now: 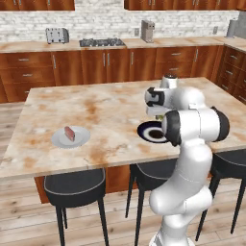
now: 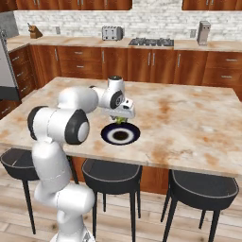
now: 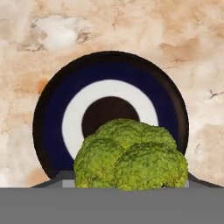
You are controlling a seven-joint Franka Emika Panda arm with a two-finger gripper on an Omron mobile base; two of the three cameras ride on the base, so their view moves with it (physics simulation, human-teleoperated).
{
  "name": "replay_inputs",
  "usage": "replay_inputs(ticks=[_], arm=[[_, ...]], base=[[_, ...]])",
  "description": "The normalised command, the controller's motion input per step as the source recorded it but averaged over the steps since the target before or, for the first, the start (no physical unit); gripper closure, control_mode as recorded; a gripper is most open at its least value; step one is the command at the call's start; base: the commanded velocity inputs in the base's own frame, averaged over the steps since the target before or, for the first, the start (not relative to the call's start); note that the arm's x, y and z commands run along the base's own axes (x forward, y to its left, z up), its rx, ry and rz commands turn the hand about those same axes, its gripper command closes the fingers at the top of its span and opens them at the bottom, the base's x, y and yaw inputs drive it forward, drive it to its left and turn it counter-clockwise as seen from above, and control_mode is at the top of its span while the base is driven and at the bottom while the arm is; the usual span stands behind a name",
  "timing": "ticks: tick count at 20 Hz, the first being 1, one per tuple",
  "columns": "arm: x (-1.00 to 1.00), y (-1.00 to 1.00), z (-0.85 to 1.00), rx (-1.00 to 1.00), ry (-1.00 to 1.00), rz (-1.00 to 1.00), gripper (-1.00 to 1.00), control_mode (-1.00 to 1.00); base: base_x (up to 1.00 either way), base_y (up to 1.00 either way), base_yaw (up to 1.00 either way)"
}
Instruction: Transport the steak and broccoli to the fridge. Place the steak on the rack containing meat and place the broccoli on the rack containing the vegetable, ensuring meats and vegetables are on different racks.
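The green broccoli (image 3: 131, 157) sits low in the hand view, between my fingers and hiding their tips. My gripper (image 2: 120, 117) is shut on it and hangs just above a dark blue plate (image 3: 52, 109) with a white ring, near the island's front edge. A sliver of the green broccoli (image 1: 160, 116) shows under the hand in the left base view. The pinkish-red steak (image 1: 70, 133) lies on a pale round plate (image 1: 57, 140) further left on the island, well apart from the gripper. The fridge's shelves are out of view.
The marble island (image 1: 105, 105) carries both plates. Dark stools (image 1: 74, 185) stand along its near side. Wooden cabinets, a toaster (image 1: 56, 34) and a cooktop (image 1: 102, 42) line the back wall. A tall grey appliance (image 2: 7, 61) stands at the far left edge.
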Motion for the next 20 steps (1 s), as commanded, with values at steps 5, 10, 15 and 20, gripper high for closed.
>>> replay_inputs(ticks=[5, 10, 15, 20], arm=[[-0.88, 0.14, 0.79, 0.0, -0.24, 0.02, 1.0, -1.0], [-0.82, 0.16, 0.93, 0.0, -0.14, 0.0, 1.0, -1.0], [-0.98, 0.04, 0.6, 0.0, -0.22, 0.0, 1.0, -1.0], [-1.0, 0.16, 0.51, 0.0, -0.33, 0.0, 1.0, -1.0]], base=[[0.0, 0.0, 0.0], [0.0, 0.0, 0.0], [0.0, 0.0, 0.0], [0.0, 0.0, 0.0]])
